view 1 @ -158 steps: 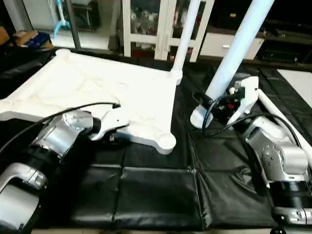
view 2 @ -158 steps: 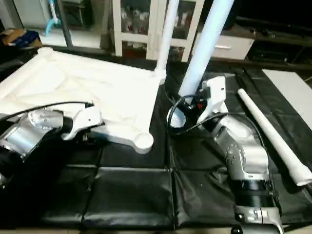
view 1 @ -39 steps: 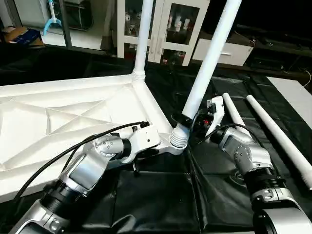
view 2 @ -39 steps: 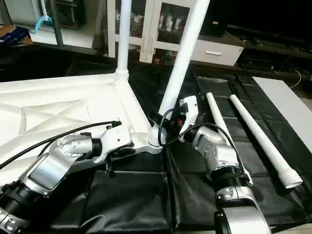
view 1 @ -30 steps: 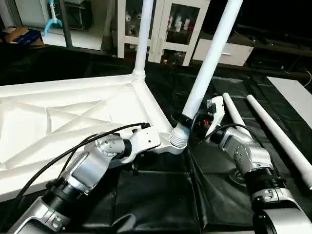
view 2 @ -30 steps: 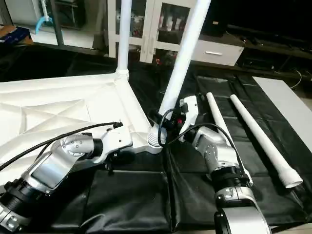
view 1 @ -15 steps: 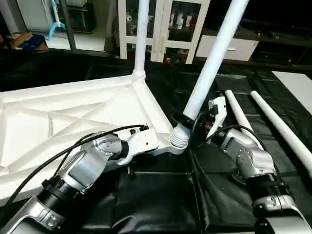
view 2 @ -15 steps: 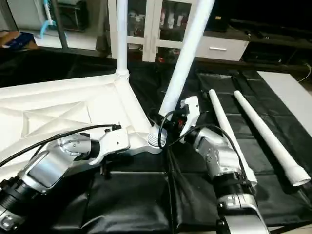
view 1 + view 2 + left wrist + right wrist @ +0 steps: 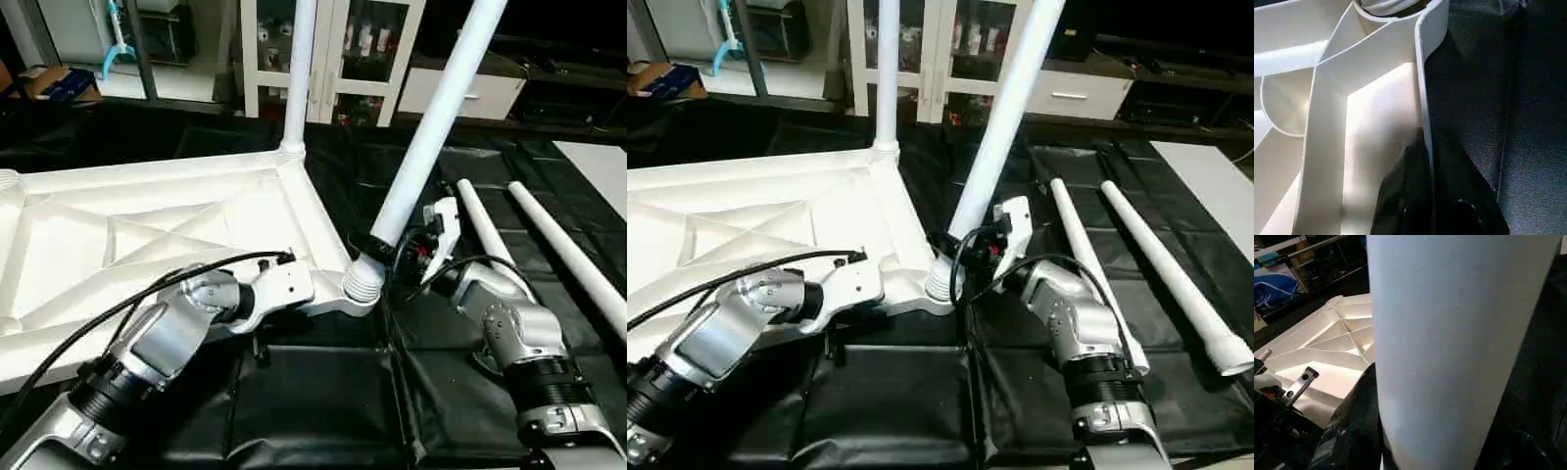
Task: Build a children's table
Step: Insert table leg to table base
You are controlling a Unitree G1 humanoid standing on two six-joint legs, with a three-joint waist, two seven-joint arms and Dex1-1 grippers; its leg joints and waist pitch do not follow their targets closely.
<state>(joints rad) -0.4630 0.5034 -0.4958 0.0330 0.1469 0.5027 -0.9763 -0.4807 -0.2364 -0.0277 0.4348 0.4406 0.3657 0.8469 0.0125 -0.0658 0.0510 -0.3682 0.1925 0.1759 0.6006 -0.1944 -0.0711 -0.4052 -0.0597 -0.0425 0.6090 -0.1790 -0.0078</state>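
Right gripper [image 9: 1400, 440] is pinching one tilted leg [image 9: 431, 117] at the top's [image 9: 147, 225] near corner socket; left gripper [image 9: 1427, 196] is clamping the rim beside it. One leg [image 9: 297, 69] is standing beyond; two legs [image 9: 1117, 255] are lying right.

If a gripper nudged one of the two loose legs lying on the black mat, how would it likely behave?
The loose leg is a round tube, so it would probably roll sideways; its taper suggests a curved path. It looks stiff, hollow plastic, likely light. The wrinkled black mat may slow it.

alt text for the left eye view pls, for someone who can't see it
The robot's right gripper grips a tilted white leg at the near corner socket of the upturned white table top, while the left gripper clamps the top's near edge. One leg stands upright at the far corner; two more legs lie on the black mat.
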